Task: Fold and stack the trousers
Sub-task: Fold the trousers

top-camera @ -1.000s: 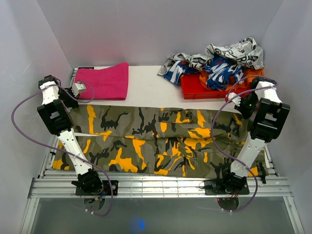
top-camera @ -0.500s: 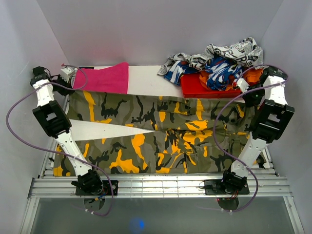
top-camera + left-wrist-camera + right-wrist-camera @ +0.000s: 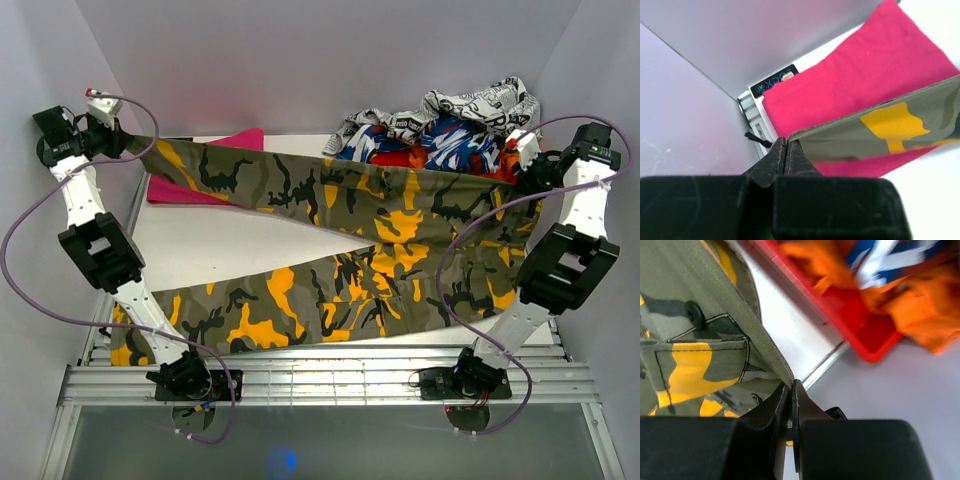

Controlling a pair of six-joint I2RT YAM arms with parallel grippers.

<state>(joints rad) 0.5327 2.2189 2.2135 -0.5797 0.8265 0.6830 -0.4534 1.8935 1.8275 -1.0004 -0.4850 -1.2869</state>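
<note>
left gripper (image 3: 786, 146) was pinched on the cuff of the camouflage trousers (image 3: 330, 200), right gripper (image 3: 791, 387) on the waist edge. One leg was strung in the air between them, the other lay on the table (image 3: 250, 235). Cloth looked sturdy, fairly heavy and saggy, so I'd grip at the seams.

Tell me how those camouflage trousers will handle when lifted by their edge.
Probably floppy: the trousers drape between the left end effector and right end effector, the other leg trailing on the table. Likely not slippery: thin edge pinches hold them. The stitched pocket suggests sturdy, fairly weighty cloth.
</note>
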